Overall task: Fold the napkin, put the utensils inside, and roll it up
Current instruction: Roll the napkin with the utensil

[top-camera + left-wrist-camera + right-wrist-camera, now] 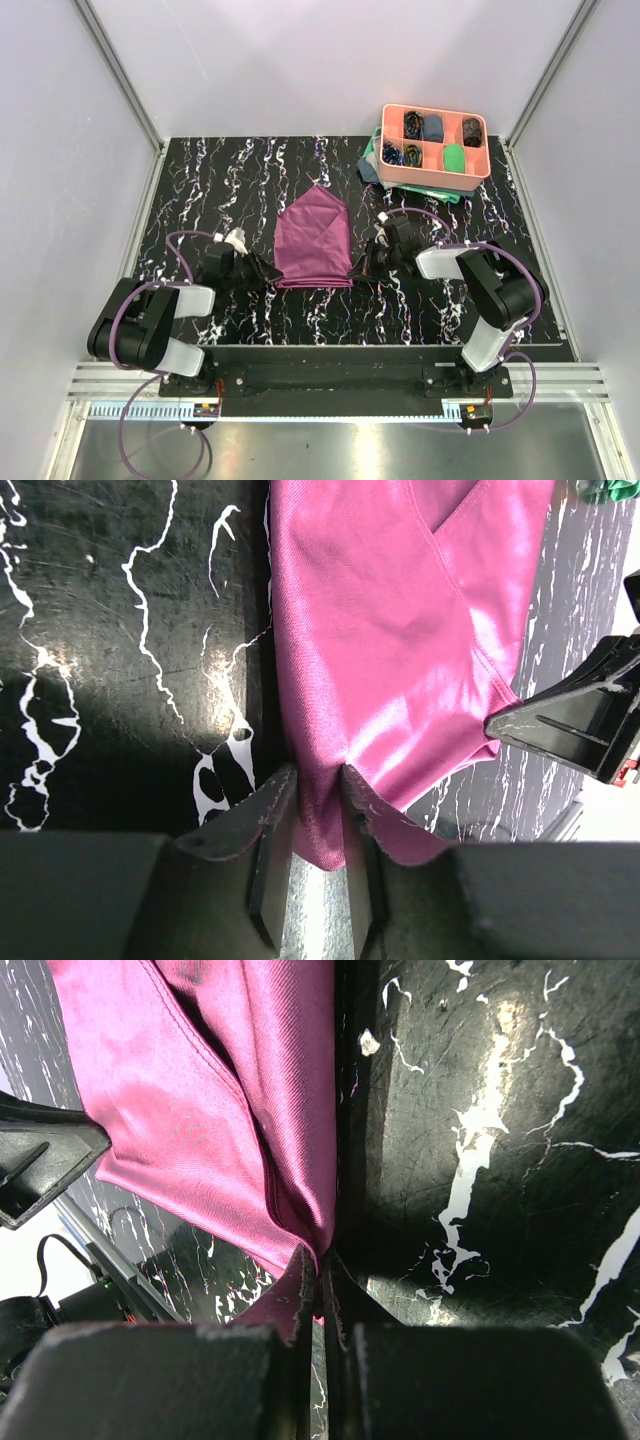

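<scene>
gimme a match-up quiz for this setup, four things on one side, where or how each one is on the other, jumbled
Things:
1 napkin
2 pink tray
3 teal cloth
4 right pincer

Place or state:
a far right, split into compartments
b shut on the purple cloth's near right corner
c folded, lying in the middle
d partly under the compartment box

Pairs: 1-c, 2-a, 3-d, 4-b

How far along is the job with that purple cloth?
Early. The napkin already lies folded over itself. The right tool pinches a near corner, the left tool still partly open at the other, mid-fold. No cutlery lies on it yet; loading and rolling remain.
</scene>
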Robot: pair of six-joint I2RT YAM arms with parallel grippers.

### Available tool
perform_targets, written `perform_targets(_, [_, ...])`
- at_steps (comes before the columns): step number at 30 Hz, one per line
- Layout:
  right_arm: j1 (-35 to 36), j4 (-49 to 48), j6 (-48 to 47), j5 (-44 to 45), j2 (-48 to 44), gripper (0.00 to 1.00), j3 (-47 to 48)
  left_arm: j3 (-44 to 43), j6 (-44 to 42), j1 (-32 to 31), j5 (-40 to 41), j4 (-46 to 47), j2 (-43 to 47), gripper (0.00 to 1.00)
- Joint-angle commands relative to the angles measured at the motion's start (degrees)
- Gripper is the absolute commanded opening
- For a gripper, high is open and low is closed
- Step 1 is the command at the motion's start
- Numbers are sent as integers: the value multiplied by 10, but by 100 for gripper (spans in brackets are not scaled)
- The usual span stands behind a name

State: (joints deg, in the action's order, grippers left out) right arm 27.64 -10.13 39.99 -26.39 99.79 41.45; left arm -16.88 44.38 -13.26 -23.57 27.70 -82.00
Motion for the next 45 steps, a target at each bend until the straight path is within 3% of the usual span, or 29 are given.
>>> perform_targets(1, [4, 28, -9, 38, 6, 0, 0, -10, -34, -12, 53, -74, -8, 28])
perform_targets(4, [4, 28, -9, 38, 6, 0, 1, -19, -46, -19, 65, -104, 3, 28])
perform_targets(6, [4, 27, -9, 36, 7, 0, 1, -20, -49, -20, 74, -124, 20, 39])
perform_targets(9, [4, 27, -8, 35, 6, 0, 2, -18, -50, -20, 76, -139, 40, 46])
perform_targets(17, [3, 27, -8, 35, 8, 0, 5, 6, -29, -31, 58, -120, 40, 47])
perform_targets(28, [4, 25, -8, 40, 10, 0, 4, -3, -13, -39, 28, -77, -4, 32])
perform_targets(32, [4, 25, -9, 42, 10, 0, 6, -11, -16, -40, 26, -85, -4, 15])
perform_targets(37, [4, 27, -24, 45, -4, 0, 7, -29, -22, -40, 19, -111, -6, 4])
perform_targets(39, [4, 34, -46, 48, -27, 6, 7, -38, -25, -40, 10, -128, -6, 0])
perform_targets(42, [6, 61, -88, 77, -87, 35, 6, -54, -27, -40, -5, -150, -5, 0])
perform_targets(43, [8, 67, -99, 106, -106, 53, 4, -62, -27, -40, -9, -155, -5, 0])
perform_targets(45, [23, 85, -140, 142, -164, 65, 0, -71, -25, -39, -21, -170, -5, 0])
